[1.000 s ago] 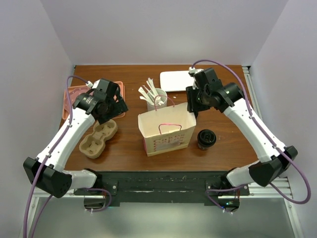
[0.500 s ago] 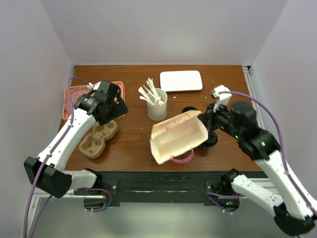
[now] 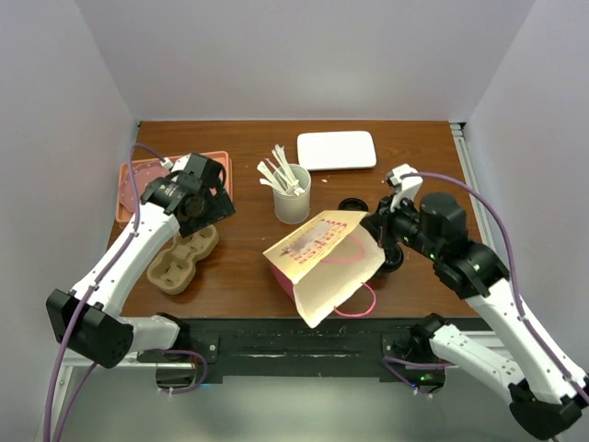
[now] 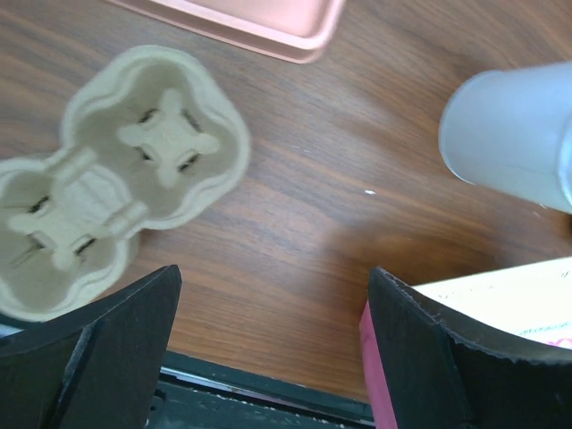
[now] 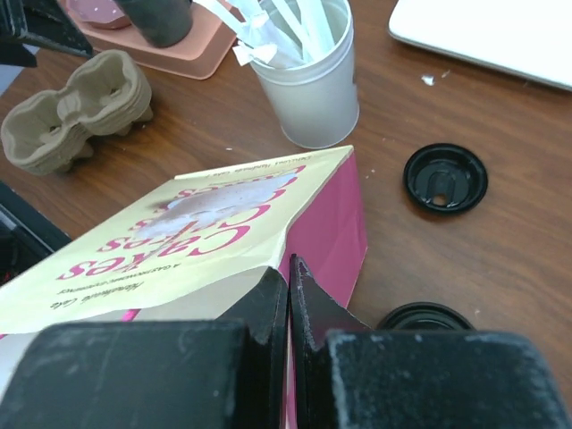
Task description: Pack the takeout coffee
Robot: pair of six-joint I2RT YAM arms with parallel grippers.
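The takeout coffee (image 3: 394,261), a small dark cup with a black lid, stands right of centre, mostly hidden by my right arm; its lid rim shows in the right wrist view (image 5: 424,316). My right gripper (image 3: 375,228) is shut on the upper edge of a cream and pink paper bag (image 3: 322,262), which is tipped over and tilted. In the right wrist view the gripper (image 5: 288,277) pinches the bag (image 5: 214,237). My left gripper (image 3: 213,204) is open and empty above the table by the pulp cup carrier (image 3: 182,256), as the left wrist view (image 4: 273,357) shows.
A loose black lid (image 3: 350,203) lies behind the bag. The white cup of stirrers (image 3: 293,195) stands at centre. A white tray (image 3: 336,149) is at the back. A pink tray (image 3: 136,180) at the left holds a dark mug (image 5: 156,18).
My right arm pulled back toward the near edge with the bag, tipping it from upright onto its side and turning it. The left arm barely moved.
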